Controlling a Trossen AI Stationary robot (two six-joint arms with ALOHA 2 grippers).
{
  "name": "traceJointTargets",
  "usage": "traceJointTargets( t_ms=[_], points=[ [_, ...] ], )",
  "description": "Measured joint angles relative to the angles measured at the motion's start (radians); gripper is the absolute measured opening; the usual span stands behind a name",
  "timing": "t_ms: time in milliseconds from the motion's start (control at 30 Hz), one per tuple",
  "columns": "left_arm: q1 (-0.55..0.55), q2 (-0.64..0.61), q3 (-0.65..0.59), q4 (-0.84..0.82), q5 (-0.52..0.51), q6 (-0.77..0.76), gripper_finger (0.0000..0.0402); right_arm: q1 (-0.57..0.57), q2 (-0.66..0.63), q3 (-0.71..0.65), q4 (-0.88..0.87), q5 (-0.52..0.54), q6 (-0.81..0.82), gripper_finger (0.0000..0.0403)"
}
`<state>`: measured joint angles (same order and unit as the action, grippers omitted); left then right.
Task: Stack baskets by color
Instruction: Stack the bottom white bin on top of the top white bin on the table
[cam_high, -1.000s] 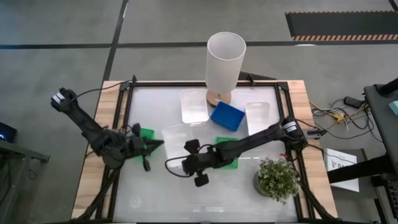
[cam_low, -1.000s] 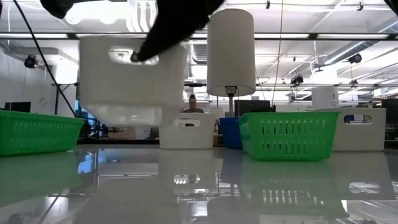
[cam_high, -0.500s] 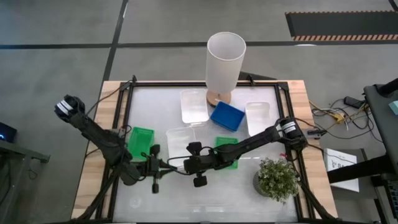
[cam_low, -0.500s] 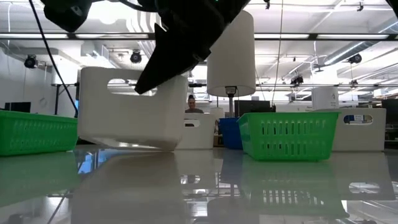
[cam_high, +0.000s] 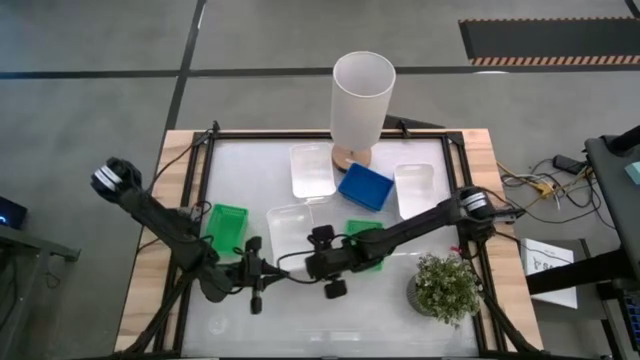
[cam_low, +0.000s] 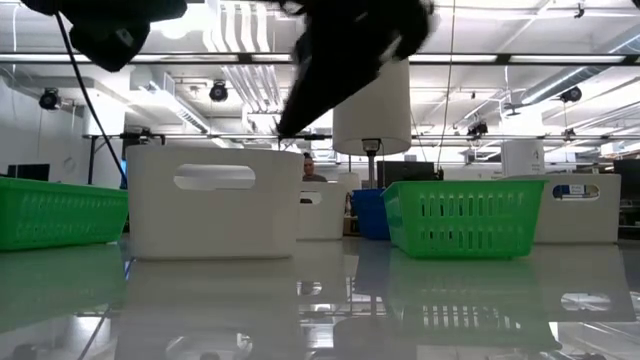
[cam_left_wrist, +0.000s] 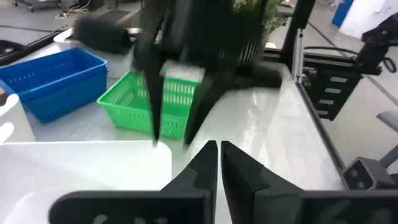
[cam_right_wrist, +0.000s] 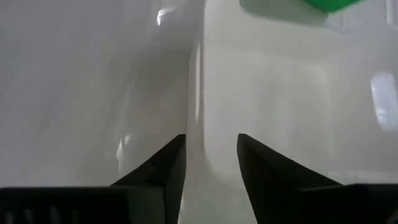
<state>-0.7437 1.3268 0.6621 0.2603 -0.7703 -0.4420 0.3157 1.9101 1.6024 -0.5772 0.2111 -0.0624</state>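
A white basket (cam_high: 290, 228) (cam_low: 215, 200) stands flat on its base at the table's middle. My right gripper (cam_right_wrist: 210, 140) (cam_high: 298, 258) is open above it. One finger stands on each side of the basket's wall (cam_right_wrist: 196, 81) by the near right corner, and I see no touch. My left gripper (cam_left_wrist: 217, 149) (cam_high: 272, 272) is shut and hangs just off the basket's left corner, near side, holding nothing. One green basket (cam_high: 228, 228) sits to the left. Another green basket (cam_high: 365, 245) lies under my right arm. A blue basket (cam_high: 365, 187) and two white baskets (cam_high: 312, 170) (cam_high: 415, 190) sit farther back.
A tall white cylinder (cam_high: 362, 100) stands at the far edge behind the baskets. A potted plant (cam_high: 445, 288) stands at the near right. Bare glossy tabletop (cam_high: 330, 320) runs along the near edge. A person shows far off in the room behind the table (cam_low: 310, 168).
My right gripper has brought the white basket down from a tilted, lifted hold. One bottom edge touched first, and the basket now stands flat. The gripper has opened, let go and risen a little. My left gripper has sunk and gone toward the near edge and right, up to the basket's corner.
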Motion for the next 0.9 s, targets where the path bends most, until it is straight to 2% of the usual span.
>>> traceJointTargets(
  t_ms=[133,300,400,533,700,900],
  points=[
    [0.014,0.019,0.002,0.002,-0.001,-0.026,0.0036,0.015,-0.070,-0.038,-0.129,-0.001,-0.021,0.0137],
    [0.013,0.030,-0.002,0.001,0.000,-0.087,0.0102,0.016,-0.214,-0.189,-0.078,0.000,-0.096,0.0129],
    [0.014,0.035,-0.005,0.000,-0.002,-0.102,0.0138,0.005,-0.317,-0.308,0.027,0.000,-0.139,0.0124],
    [0.037,0.036,-0.001,0.016,-0.009,-0.098,0.0168,-0.005,-0.444,-0.472,0.264,-0.001,-0.192,0.0118],
    [0.080,0.063,-0.001,0.090,-0.023,-0.093,0.0175,-0.019,-0.579,-0.641,0.491,0.000,-0.264,0.0110],
    [0.136,0.171,0.017,0.229,-0.023,-0.042,0.0176,-0.035,-0.712,-0.747,0.627,0.000,-0.291,0.0098]
  ],
)
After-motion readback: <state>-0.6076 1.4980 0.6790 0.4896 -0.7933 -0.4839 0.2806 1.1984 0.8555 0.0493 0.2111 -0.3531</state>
